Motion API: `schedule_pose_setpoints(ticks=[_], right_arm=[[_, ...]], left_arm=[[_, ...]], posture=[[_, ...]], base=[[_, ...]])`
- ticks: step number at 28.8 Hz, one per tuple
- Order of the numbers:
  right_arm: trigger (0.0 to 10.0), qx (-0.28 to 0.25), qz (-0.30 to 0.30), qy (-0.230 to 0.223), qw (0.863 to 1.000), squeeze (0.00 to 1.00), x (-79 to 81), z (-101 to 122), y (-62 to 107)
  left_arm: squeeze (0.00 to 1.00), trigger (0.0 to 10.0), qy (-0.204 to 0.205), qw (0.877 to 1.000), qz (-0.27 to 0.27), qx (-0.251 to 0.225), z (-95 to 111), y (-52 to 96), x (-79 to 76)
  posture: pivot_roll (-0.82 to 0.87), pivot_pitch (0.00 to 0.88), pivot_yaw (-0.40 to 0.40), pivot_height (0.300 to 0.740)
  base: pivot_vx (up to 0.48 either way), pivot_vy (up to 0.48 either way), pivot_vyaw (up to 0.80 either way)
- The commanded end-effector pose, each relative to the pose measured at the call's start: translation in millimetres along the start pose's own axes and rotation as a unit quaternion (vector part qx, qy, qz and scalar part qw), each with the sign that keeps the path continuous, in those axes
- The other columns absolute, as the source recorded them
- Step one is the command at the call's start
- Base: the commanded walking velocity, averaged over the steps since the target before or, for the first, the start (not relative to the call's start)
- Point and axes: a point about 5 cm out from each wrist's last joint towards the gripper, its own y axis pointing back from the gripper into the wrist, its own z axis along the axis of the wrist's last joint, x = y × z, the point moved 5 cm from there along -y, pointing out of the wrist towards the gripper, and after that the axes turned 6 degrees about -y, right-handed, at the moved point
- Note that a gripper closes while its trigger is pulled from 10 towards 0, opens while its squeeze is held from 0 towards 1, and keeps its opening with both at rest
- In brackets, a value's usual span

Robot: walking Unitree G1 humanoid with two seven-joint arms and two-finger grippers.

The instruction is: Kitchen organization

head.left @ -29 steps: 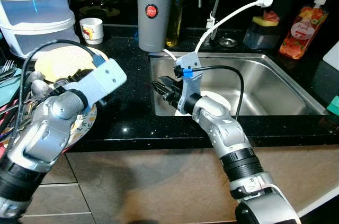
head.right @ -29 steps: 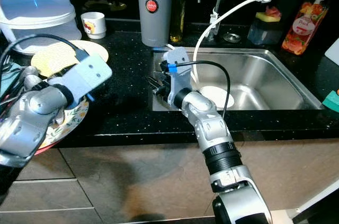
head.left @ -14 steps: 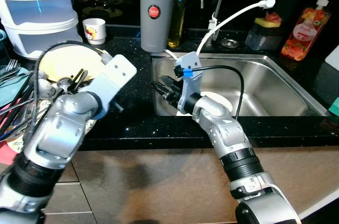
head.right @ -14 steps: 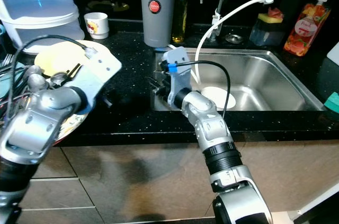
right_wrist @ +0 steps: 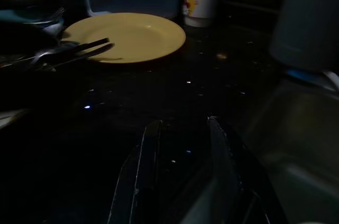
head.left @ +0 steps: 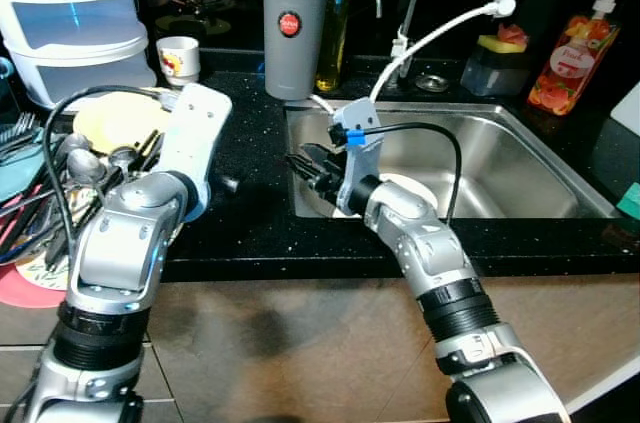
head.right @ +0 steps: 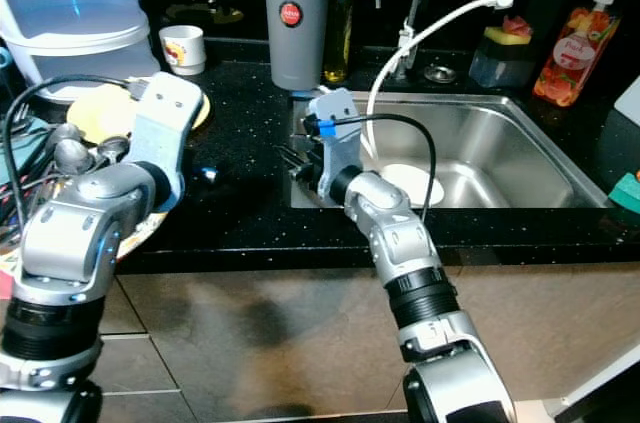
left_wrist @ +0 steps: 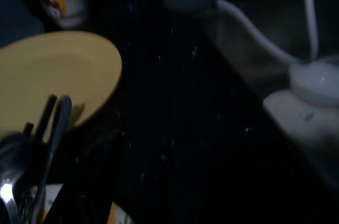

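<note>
Right gripper (head.left: 305, 165): fingers apart, empty, parked at sink's left rim, aimed toward the dish pile.
Left gripper: over counter beside the pile; finger state, cannot tell.
Yellow plate (right_wrist: 127, 34): on counter left of sink (head.left: 520, 123), likely next pick.
Cutlery (head.left: 90, 158): forks and spoons overlap plate edge, block a clean grab.
Nearby: cup (head.left: 177, 57), grey jug (head.left: 294, 28), stacked tubs (head.left: 70, 23).
Sink: white dish (head.right: 410, 181) inside.

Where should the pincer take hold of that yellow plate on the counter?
Grip the yellow plate by its bare rim on the sink side, coming in low from there: it lies flat, and cutlery rests across its near-left part.
</note>
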Motion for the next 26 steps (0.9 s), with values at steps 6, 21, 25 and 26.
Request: schedule_pose_setpoints(ticks=[6,21,25,26], right_arm=[[10.0,-0.025,-0.079,-0.025,0.996,0.0,-26.5,0,8.7],[10.0,-0.025,-0.133,-0.027,0.99,0.0,-43.4,-12,25.7],[10.0,-0.025,-0.133,-0.028,0.99,0.0,-42.3,-12,25.5],[10.0,-0.025,-0.133,-0.028,0.99,0.0,-42.3,-12,25.5]], left_arm=[[0.0,10.0,-0.045,0.995,0.001,-0.09,15,3.8,-6.2],[0.0,10.0,-0.016,0.962,-0.193,-0.191,-7,50.9,-63.7],[0.0,10.0,-0.025,0.972,-0.161,-0.17,-30,53.8,-56.6],[0.0,10.0,-0.025,0.972,-0.161,-0.17,-30,53.8,-56.6]], posture=[[0.06,0.064,-0.047,0.74],[0.06,0.071,-0.041,0.74],[0.06,0.074,-0.045,0.74],[0.06,0.074,-0.045,0.74]], base=[[0.0,0.0,0.0],[0.0,0.0,0.0],[0.0,0.0,0.0],[0.0,0.0,0.0]])
